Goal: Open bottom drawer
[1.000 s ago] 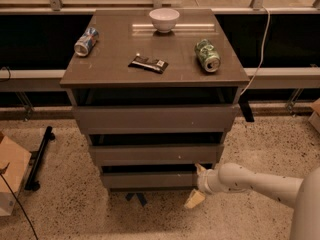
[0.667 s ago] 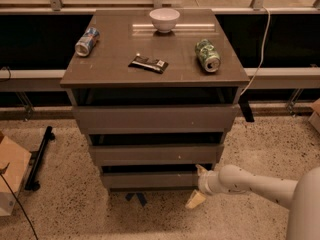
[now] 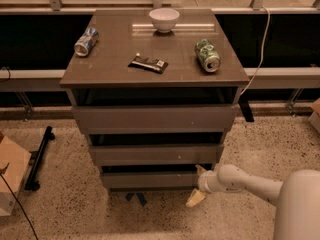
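Observation:
The grey cabinet has three drawers. The bottom drawer (image 3: 150, 180) is the lowest, its front standing just above the floor. My gripper (image 3: 198, 184) is at the right end of that drawer front, on the white arm (image 3: 250, 184) that reaches in from the lower right. Its fingers are spread: one tan fingertip (image 3: 201, 169) is above the drawer's top edge and the other is below its front, near the floor. The drawer front sits slightly forward of the cabinet frame, with a dark gap above it.
On the cabinet top (image 3: 115, 71) are a white bowl (image 3: 164, 19), a blue can (image 3: 86, 41) lying down, a green can (image 3: 207, 55) lying down and a dark snack bar (image 3: 148, 63). A cardboard box (image 3: 10, 176) and a black stand (image 3: 39, 159) are on the floor at the left. A cable (image 3: 255, 69) hangs at the right.

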`<state>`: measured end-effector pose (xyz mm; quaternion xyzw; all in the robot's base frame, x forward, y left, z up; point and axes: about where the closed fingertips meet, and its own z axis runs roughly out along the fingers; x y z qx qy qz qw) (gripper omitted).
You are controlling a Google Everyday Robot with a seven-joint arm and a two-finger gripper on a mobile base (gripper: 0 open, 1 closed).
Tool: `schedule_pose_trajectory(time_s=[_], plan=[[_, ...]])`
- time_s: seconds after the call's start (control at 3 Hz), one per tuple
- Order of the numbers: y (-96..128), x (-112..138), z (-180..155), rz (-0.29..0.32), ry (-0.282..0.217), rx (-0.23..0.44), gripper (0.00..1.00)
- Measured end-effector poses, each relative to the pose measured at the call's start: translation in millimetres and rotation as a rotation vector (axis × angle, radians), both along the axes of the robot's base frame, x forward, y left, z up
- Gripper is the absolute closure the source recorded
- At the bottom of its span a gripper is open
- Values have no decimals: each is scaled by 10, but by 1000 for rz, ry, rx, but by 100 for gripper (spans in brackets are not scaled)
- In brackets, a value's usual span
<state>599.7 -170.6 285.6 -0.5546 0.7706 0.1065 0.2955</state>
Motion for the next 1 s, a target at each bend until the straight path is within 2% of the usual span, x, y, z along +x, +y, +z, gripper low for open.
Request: schedule_pose_trajectory(time_s=[1.0], plan=[[-27, 285, -459, -25, 46, 21, 0]])
